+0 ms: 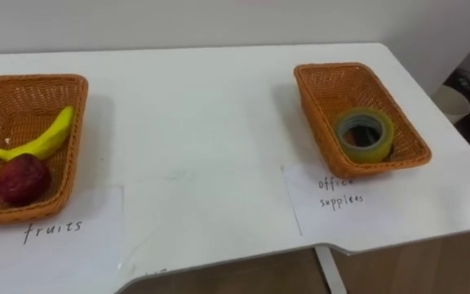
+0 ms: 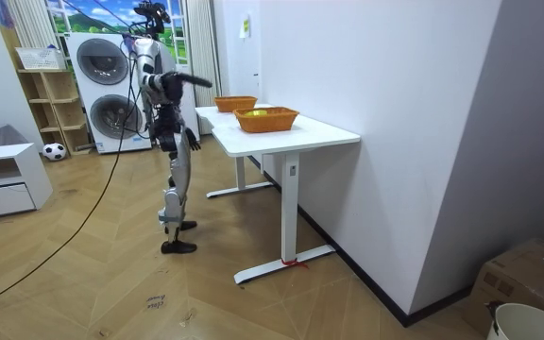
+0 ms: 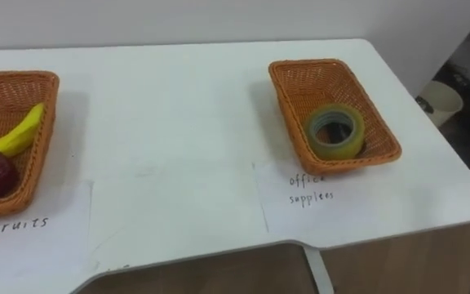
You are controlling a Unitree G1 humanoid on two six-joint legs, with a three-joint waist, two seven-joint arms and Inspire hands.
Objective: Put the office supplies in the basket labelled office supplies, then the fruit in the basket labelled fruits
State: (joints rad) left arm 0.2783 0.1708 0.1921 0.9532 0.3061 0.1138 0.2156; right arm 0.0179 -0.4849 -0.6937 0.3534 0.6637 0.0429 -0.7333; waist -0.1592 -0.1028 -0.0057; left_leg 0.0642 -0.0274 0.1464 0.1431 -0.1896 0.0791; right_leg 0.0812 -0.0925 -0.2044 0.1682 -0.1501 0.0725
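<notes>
Both hands are open. In the room view the robot stands at the long edge of the white tabletop [image 2: 281, 132], with a raised hand [image 2: 206, 81] stretched at shoulder height toward it and a lowered hand [image 2: 194, 144] by the hip. Both are too small to tell left from right. Ahead of the raised hand and well apart from it, toward the robot's left, an orange woven wicker basket [image 1: 31, 79] holds a yellow banana [image 1: 43, 137] touching a dark red round fruit [image 1: 23, 180]. Toward its right, a second orange wicker basket [image 1: 308, 106] holds a yellowish roll of clear tape [image 1: 364, 135] leaning on its near wall. A handwritten white paper label [image 1: 72, 233] [image 1: 341, 204] lies just before each basket, with bare tabletop between them. A white bin [image 1: 451, 98] stands on the floor beyond the right edge.
</notes>
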